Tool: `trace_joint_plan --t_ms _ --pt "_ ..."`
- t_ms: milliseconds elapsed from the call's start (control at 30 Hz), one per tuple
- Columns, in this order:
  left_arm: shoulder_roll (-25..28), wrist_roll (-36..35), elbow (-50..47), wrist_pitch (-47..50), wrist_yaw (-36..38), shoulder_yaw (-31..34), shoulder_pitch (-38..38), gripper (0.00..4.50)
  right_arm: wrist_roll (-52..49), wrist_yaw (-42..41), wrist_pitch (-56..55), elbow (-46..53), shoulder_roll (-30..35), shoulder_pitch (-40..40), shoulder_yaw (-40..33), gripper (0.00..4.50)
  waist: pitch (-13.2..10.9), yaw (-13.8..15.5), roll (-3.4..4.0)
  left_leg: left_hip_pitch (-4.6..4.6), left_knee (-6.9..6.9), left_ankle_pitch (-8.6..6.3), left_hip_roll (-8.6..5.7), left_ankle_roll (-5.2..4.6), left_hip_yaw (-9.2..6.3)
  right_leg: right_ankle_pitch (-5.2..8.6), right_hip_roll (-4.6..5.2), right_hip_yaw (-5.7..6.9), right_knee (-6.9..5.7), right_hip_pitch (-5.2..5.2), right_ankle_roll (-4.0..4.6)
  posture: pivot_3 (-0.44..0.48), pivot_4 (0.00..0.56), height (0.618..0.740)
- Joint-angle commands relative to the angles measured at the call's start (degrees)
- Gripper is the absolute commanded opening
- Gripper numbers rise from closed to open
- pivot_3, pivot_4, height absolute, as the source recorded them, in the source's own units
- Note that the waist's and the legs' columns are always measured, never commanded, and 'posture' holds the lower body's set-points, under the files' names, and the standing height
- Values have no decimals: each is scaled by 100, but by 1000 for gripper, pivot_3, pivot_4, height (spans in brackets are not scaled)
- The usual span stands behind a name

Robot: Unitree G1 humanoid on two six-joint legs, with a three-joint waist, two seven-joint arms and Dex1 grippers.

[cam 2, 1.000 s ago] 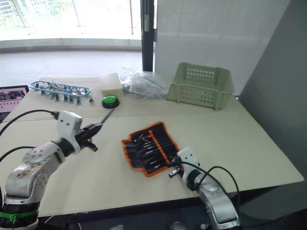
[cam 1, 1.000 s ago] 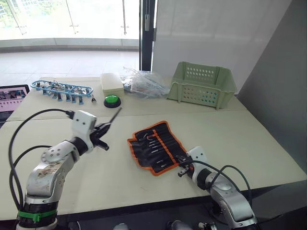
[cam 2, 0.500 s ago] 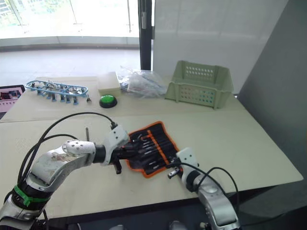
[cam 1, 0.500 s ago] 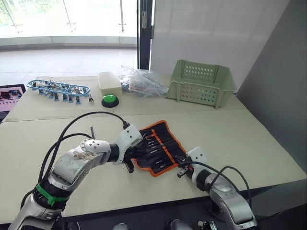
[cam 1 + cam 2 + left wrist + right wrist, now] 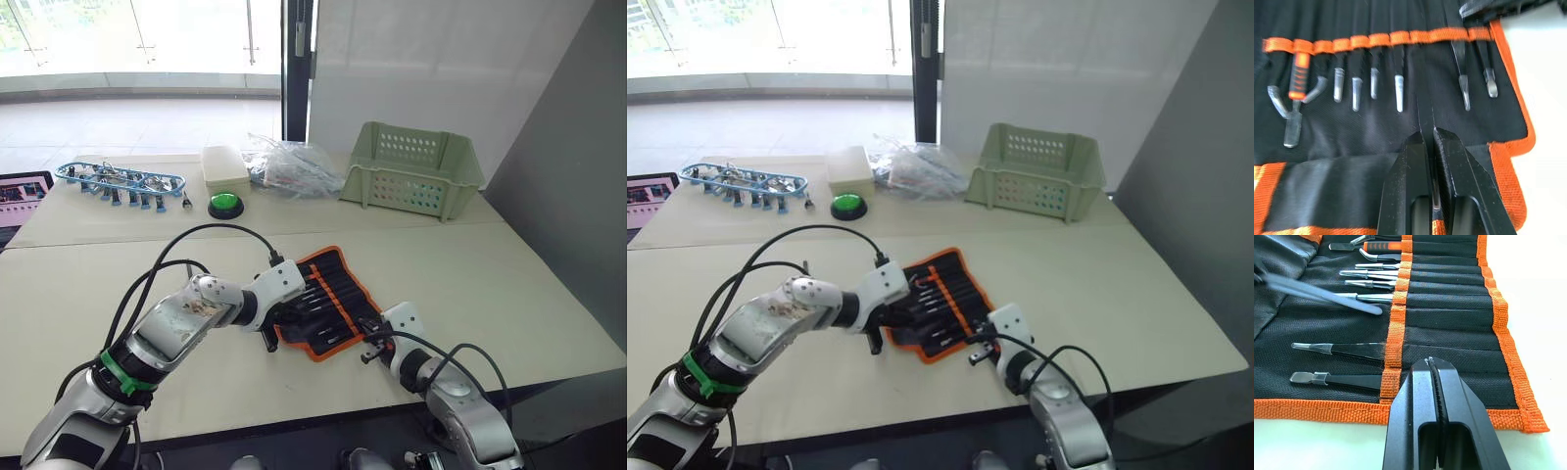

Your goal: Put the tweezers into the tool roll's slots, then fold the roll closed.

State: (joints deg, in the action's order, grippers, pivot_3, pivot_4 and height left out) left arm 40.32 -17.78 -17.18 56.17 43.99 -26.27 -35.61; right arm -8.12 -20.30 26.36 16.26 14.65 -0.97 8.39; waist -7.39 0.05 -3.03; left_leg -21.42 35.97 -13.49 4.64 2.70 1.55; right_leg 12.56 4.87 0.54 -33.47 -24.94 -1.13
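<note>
The tool roll [image 5: 333, 289] lies open and flat on the table, black with orange edging. Several tweezers [image 5: 1376, 83] sit in its slots, tips showing. My left gripper [image 5: 1426, 133] is over the roll's left flap, shut on one slim black tweezer [image 5: 1425, 105] that points at the gap between the filled slots. The same held tweezer [image 5: 1322, 294] shows blurred above the roll in the right wrist view. My right gripper [image 5: 1430, 363] is shut with nothing in it. It is low over the roll's near corner [image 5: 370, 345], just inside the orange hem.
At the back stand a pale green basket [image 5: 411, 171], a crumpled plastic bag [image 5: 294, 168], a white box [image 5: 227, 168], a green button [image 5: 226, 205] and a blue clip rack [image 5: 122, 181]. The table's front edge runs under my right arm.
My left arm swung from the left, where it held the tweezer up in the air, over to the roll. It now reaches further onto the left flap. The right gripper stayed put.
</note>
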Motion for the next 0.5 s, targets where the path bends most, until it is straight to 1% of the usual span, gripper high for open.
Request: trace_joint_plan --t_ms 33,133,200,300,500 --pt "-33 208 -16 -155 101 -95 -103 23 214 203 536 -578 88 -314 38 0 -3 2 -12 2 3 0 -6 0 0 0 0 -11 -20 -4 0 0 150 721" --pt "-62 301 30 -189 138 -138 -107 23 204 208 550 -552 92 -323 28 0 -11 7 -17 12 3 0 -26 0 -13 0 -2 -38 -63 -9 0 0 150 721" --pt "-93 391 88 -225 138 -188 -136 23 202 215 557 -530 93 -334 26 0 -14 7 -13 11 3 0 -24 -1 -22 0 -14 -46 -64 -8 0 0 150 721" --pt "-198 506 193 -279 149 -253 -185 23 196 227 565 -511 86 -349 25 0 -15 2 -16 10 3 1 -28 -2 -29 0 -54 -103 -66 -5 0 0 150 721" --pt "-434 769 491 -420 195 -352 -352 23 181 257 579 -472 75 -389 40 0 -13 -1 -27 6 8 2 -46 -3 -31 -1 -57 -133 -66 0 -2 0 150 721"
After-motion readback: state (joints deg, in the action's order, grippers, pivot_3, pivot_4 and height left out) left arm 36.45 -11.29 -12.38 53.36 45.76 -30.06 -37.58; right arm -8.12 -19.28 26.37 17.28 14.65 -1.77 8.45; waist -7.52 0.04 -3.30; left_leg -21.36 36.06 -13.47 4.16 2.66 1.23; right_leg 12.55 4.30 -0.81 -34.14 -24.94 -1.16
